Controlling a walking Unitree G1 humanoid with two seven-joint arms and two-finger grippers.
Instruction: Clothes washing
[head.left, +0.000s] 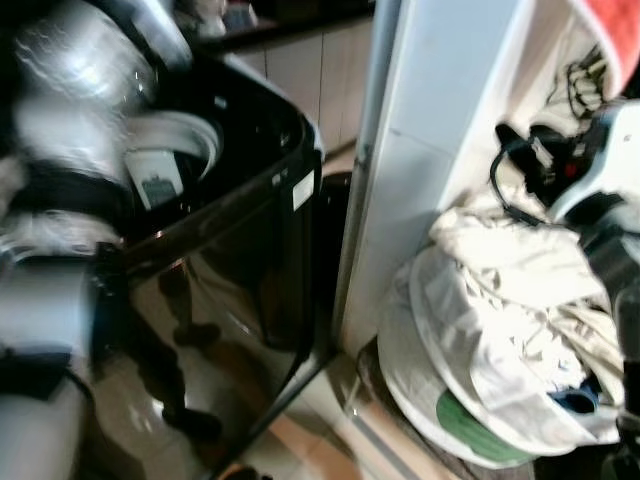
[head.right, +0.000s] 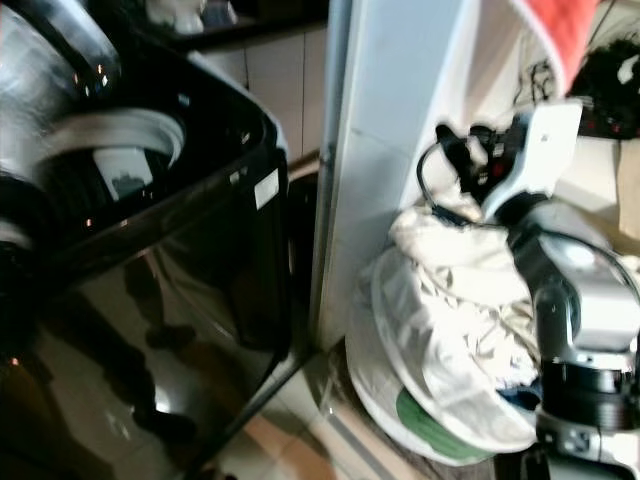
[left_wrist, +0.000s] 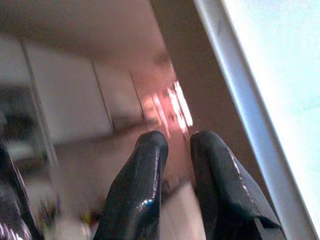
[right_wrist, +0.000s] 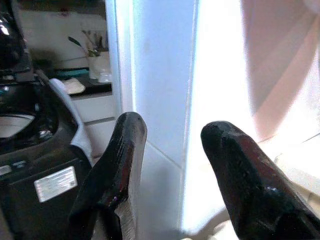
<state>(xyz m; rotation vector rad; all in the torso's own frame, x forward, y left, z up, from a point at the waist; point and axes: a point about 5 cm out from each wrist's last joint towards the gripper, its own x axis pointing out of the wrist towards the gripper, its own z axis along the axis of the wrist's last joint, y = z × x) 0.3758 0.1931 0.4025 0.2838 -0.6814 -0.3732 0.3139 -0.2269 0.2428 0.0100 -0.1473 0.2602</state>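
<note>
A black top-loading washing machine (head.left: 230, 260) stands at the left with its lid up, and the pale drum ring (head.left: 185, 140) shows inside. At the lower right a round white laundry basket (head.left: 420, 400) is heaped with cream clothes (head.left: 500, 300). My right arm (head.right: 580, 300) hangs over that heap. In the right wrist view my right gripper (right_wrist: 172, 125) is open and holds nothing, pointing at a white pillar with the washer beside it. My left arm (head.left: 60, 200) is a silver blur by the washer's near corner. My left gripper (left_wrist: 178, 137) shows a narrow gap with nothing in it.
A white pillar (head.left: 430, 120) rises between the washer and the basket, leaving a narrow dark gap at its foot. Pale cabinets (head.left: 300, 70) run along the back. A red cloth (head.left: 610, 30) hangs at the top right. Tan floor (head.left: 310, 440) lies in front.
</note>
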